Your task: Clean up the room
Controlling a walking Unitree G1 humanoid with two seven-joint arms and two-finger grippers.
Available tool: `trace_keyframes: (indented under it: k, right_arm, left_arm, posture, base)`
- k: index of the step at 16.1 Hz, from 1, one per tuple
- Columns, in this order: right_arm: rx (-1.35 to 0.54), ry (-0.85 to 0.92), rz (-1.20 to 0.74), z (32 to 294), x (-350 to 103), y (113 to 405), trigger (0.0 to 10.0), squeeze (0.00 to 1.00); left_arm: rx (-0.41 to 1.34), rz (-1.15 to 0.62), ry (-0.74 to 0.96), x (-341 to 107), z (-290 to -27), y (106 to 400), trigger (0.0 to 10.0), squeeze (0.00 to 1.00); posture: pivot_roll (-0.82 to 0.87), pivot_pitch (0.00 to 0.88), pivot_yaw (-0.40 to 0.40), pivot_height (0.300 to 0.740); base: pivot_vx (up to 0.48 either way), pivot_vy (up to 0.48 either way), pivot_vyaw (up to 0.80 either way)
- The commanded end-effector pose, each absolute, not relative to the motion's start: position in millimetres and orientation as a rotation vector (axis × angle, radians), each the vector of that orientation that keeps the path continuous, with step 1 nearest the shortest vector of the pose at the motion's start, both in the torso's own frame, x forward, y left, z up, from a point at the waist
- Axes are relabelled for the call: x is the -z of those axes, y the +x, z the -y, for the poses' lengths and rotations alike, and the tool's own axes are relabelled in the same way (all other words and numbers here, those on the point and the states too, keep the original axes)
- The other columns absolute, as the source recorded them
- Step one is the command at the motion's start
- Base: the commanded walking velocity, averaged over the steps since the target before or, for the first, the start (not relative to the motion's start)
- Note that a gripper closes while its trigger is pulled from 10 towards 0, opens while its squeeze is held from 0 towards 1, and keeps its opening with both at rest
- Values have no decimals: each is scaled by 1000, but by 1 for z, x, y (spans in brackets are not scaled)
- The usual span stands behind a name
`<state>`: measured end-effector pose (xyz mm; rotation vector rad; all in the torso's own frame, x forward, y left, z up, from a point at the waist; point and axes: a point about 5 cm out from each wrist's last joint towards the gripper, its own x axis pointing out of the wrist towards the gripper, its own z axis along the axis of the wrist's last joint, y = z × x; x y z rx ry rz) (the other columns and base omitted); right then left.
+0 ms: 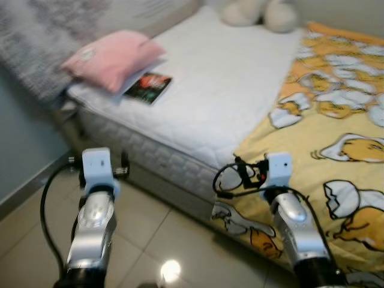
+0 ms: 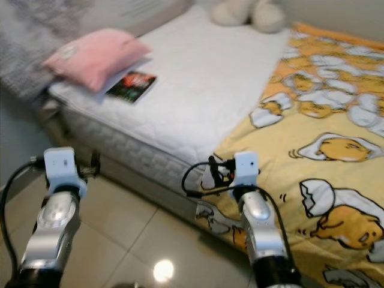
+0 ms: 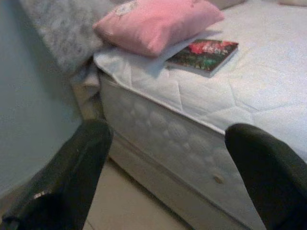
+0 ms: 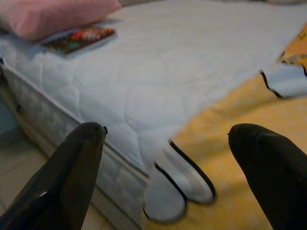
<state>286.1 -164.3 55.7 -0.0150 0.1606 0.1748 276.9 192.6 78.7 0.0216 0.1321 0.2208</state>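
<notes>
1. White quilted mattress [image 1: 222,90] takes up the middle of the head view and runs up toward 12 o'clock, with its stitched side panel facing 7 o'clock.
2. Fuzzy grey cover [image 1: 36,42] sits way up at 10 o'clock, kinda blurry, right against the mattress corner.
3. Blue-grey wall [image 1: 24,144] is at 9 o'clock, with a darker skirting strip [image 1: 30,192] along its foot.
4. Beige floor tiles [image 1: 150,228] are down at 6 to 7 o'clock, pretty glossy, with a bright light glare [image 1: 170,271] at 6.
</notes>
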Motion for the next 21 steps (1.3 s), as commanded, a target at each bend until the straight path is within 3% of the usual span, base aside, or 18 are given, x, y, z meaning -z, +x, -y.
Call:
trace_keyframes:
  k: [1,5,6,10,18,21]
  right_arm:
    - [-156,-8,-140,171,-59,287,10000,0]
    - [-88,77,-121,187,-60,275,10000,0]
    - [-28,108,-107,199,-60,270,10000,0]
    - [-52,68,-134,204,-56,261,10000,0]
    - [-157,75,-147,188,-58,275,10000,0]
    - [-173,83,-152,186,-58,278,10000,0]
  left_arm:
    - [-220,-125,11,-82,-193,278,10000,0]
    - [-237,-149,-55,-75,-190,269,10000,0]
    - [-215,-127,1,-79,-194,260,10000,0]
    - [-102,-121,127,-83,-201,233,10000,0]
    - [-134,-131,54,-84,-187,241,10000,0]
    - [-193,-178,66,-78,-188,244,10000,0]
  posture:
    - [-34,0,-4,740]
    - [-64,0,1,740]
    - [-70,0,6,740]
    - [-65,0,14,740]
    - [-16,0,-29,740]
    - [-15,0,-33,740]
  base:
    - [416,0,450]
    - [429,0,448]
    - [428,0,438]
    - [431,0,439]
    - [467,0,436]
    - [0,0,440]
